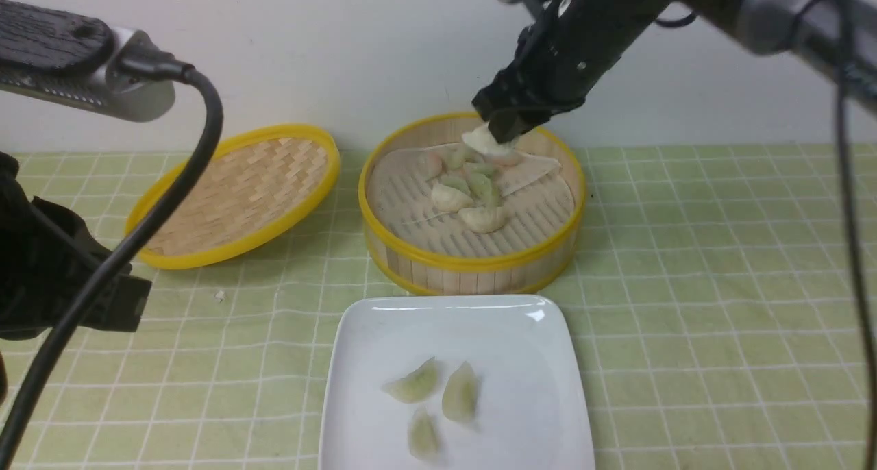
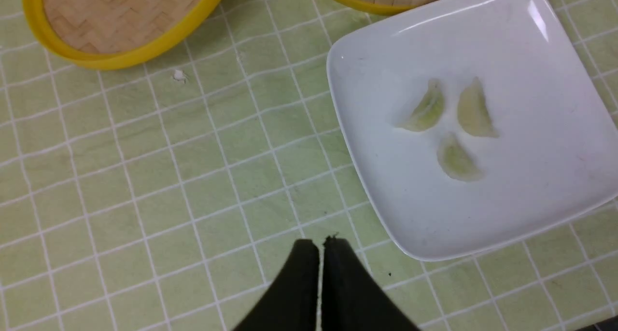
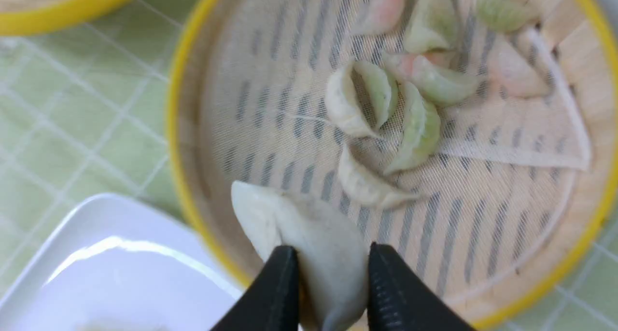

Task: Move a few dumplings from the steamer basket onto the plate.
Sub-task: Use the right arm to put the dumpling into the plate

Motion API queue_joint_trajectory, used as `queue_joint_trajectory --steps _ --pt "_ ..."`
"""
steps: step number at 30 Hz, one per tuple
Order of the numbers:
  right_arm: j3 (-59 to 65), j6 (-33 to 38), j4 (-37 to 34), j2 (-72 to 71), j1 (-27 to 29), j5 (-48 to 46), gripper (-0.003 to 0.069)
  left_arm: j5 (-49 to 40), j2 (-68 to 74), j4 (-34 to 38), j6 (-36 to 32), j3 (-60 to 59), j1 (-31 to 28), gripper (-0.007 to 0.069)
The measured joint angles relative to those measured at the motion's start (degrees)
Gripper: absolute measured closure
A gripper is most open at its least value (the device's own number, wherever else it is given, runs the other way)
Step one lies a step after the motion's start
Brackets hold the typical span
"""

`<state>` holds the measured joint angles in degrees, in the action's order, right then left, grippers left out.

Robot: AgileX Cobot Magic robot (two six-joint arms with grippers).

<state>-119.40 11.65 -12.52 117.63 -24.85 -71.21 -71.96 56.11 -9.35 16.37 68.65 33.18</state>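
The steamer basket (image 1: 473, 261) stands mid-table with several dumplings (image 1: 473, 196) on its pale liner. Above its far rim my right gripper (image 1: 503, 133) is shut on a cream dumpling (image 1: 483, 141), lifted clear of the basket floor. In the right wrist view that dumpling (image 3: 309, 244) sits pinched between the black fingers (image 3: 277, 282), over the basket's near rim (image 3: 186, 176). The white plate (image 1: 548, 401) lies in front of the basket with three pale green dumplings (image 1: 438, 394) on it. My left gripper (image 2: 321, 244) is shut and empty, hovering over the cloth beside the plate (image 2: 531, 200).
The woven bamboo lid (image 1: 236, 192) lies tilted to the left of the basket. A small white crumb (image 1: 219, 294) rests on the green checked tablecloth (image 1: 719, 285). The left arm's cable (image 1: 137, 237) hangs across the left foreground.
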Motion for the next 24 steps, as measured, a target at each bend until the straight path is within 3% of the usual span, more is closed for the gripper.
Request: queue_joint_trajectory --steps 7,10,15,18,24 --pt "25.8 1.7 -7.4 -9.6 -0.4 0.1 0.0492 0.0 0.0 -0.4 0.0 0.0 0.0 0.0631" --pt "36.3 2.4 -10.1 -9.0 -2.1 6.6 0.0492 0.0 0.0 -0.5 -0.2 0.0 0.0 0.0631" --pt "39.6 2.7 -10.7 -7.2 -3.5 14.0 0.0489 0.0 0.0 -0.5 -0.4 0.0 0.0 0.0631" --pt "39.8 2.8 -11.1 -6.9 -3.8 15.3 0.0413 0.0 0.0 -0.5 -0.4 0.0 0.0 0.0631" --pt "38.6 2.9 -9.9 -6.9 -3.8 13.6 0.0141 0.0 0.0 -0.5 -0.4 0.0 0.0 0.0631"
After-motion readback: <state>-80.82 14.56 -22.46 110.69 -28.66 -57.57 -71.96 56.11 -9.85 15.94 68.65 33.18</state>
